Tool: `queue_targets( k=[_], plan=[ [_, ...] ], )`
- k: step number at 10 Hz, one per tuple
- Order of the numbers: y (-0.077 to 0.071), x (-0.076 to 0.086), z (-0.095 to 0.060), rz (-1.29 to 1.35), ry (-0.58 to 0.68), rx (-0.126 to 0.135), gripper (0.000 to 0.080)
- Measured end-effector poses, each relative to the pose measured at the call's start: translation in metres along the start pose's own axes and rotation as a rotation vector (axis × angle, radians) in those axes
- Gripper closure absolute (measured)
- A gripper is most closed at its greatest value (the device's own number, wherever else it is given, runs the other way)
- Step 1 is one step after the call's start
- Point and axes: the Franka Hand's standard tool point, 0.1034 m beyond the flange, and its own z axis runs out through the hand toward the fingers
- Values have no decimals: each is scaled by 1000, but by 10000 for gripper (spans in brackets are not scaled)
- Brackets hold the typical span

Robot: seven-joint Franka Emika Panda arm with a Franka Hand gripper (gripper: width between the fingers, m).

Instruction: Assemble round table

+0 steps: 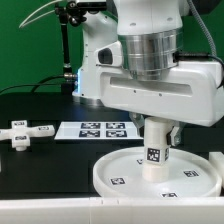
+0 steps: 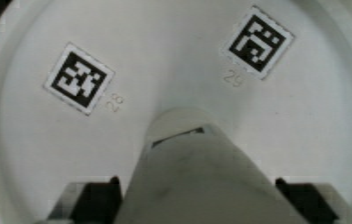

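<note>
On the black tabletop (image 1: 40, 170), toward the exterior view's right, you have the big round disc (image 1: 110, 165) lying flat with its rim up. The short leg (image 1: 153, 150) stands upright in the middle of it, with one tag facing the camera. The gripper (image 2: 199, 198) sits right over the leg. Its dark fingers (image 2: 95, 198) lie against both sides of the leg, so it looks like a narrow grip that holds the leg.

Now look at what is around. The marker board (image 1: 95, 130) lies flat just behind the disc, toward the exterior view's left. Farther to that side lies the cross-shaped foot (image 1: 25, 131), well apart from the disc, and nothing touches it. A black stand (image 1: 65, 55) rises at the back.

The fat white arm (image 1: 160, 70) is the thing in your way. In the exterior view it covers the top of the leg, hides part of the fingers, and blocks the back part of the disc.

The wrist view helps you there. It looks straight down the leg, which is blurry, and it shows a finger on each side of it. It also shows two tags (image 2: 80, 80) on the floor of the disc. Only the exterior view shows you the foot, the marker board and the stand.
</note>
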Motion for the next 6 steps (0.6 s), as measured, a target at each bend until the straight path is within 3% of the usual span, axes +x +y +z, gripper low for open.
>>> queue_targets(
  k=[1, 4, 6],
  plan=[
    [-1, 0, 0, 90, -9, 12, 387],
    [-2, 5, 1, 381, -38, 84, 387],
    [-2, 5, 1, 593, -61, 113, 387]
  ],
)
